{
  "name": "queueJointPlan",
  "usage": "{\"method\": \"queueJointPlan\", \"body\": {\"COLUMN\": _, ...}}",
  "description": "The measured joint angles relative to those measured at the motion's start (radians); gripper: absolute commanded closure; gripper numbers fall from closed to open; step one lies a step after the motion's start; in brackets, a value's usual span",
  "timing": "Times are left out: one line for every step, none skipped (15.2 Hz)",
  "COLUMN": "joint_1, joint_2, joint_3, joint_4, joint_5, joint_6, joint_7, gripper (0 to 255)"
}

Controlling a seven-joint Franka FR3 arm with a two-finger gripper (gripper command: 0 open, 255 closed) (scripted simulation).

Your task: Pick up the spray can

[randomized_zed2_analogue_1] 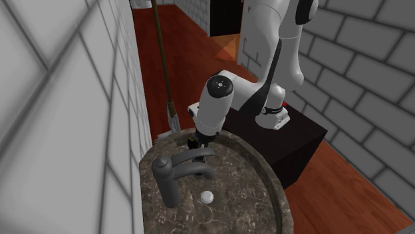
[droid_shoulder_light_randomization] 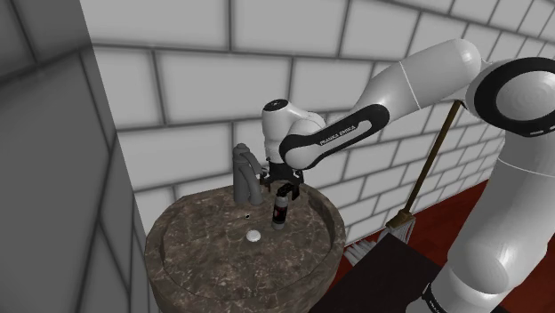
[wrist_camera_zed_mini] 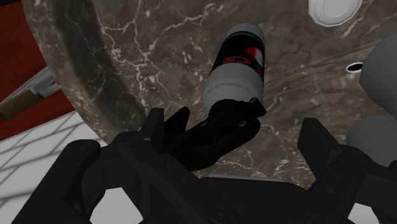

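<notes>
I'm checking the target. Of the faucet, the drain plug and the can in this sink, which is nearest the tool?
The spray can, red, black and white: its black cap lies inside the open tool. The grey faucet and white drain plug sit farther off.

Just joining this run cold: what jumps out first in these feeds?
A round, dark marbled sink basin against the white brick wall dominates, with a grey faucet at its back rim. Inside it stands the spray can, red-and-black labelled with a black cap, and the open gripper straddles that cap, fingers apart on either side. A broom leans on the wall at the shoulder view's right.
</notes>
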Motion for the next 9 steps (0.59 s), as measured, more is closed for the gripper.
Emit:
{"method": "queueJointPlan", "body": {"joint_1": 0.001, "joint_2": 0.006, "joint_3": -0.002, "joint_4": -0.001, "joint_5": -0.010, "joint_6": 0.009, "joint_7": 0.009, "gripper": 0}}
{"method": "queueJointPlan", "body": {"joint_1": 0.002, "joint_2": 0.010, "joint_3": -0.004, "joint_4": 0.001, "joint_5": -0.019, "joint_6": 0.009, "joint_7": 0.017, "gripper": 0}}
{"method": "queueJointPlan", "body": {"joint_1": 0.003, "joint_2": 0.021, "joint_3": -0.007, "joint_4": 0.003, "joint_5": -0.030, "joint_6": 0.012, "joint_7": 0.026, "gripper": 0}}
{"method": "queueJointPlan", "body": {"joint_1": 0.003, "joint_2": 0.033, "joint_3": -0.011, "joint_4": -0.003, "joint_5": -0.039, "joint_6": 0.029, "joint_7": 0.034, "gripper": 0}}
{"method": "queueJointPlan", "body": {"joint_1": 0.003, "joint_2": 0.043, "joint_3": -0.014, "joint_4": -0.006, "joint_5": -0.047, "joint_6": 0.041, "joint_7": 0.041, "gripper": 0}}
{"method": "queueJointPlan", "body": {"joint_1": 0.003, "joint_2": 0.046, "joint_3": -0.015, "joint_4": -0.011, "joint_5": -0.050, "joint_6": 0.049, "joint_7": 0.045, "gripper": 255}}
{"method": "queueJointPlan", "body": {"joint_1": 0.005, "joint_2": 0.050, "joint_3": -0.014, "joint_4": -0.013, "joint_5": -0.050, "joint_6": 0.052, "joint_7": 0.046, "gripper": 255}}
{"method": "queueJointPlan", "body": {"joint_1": 0.006, "joint_2": 0.052, "joint_3": -0.013, "joint_4": -0.013, "joint_5": -0.051, "joint_6": 0.053, "joint_7": 0.046, "gripper": 255}}
{"method": "queueJointPlan", "body": {"joint_1": 0.007, "joint_2": 0.052, "joint_3": -0.012, "joint_4": -0.012, "joint_5": -0.052, "joint_6": 0.054, "joint_7": 0.046, "gripper": 255}}
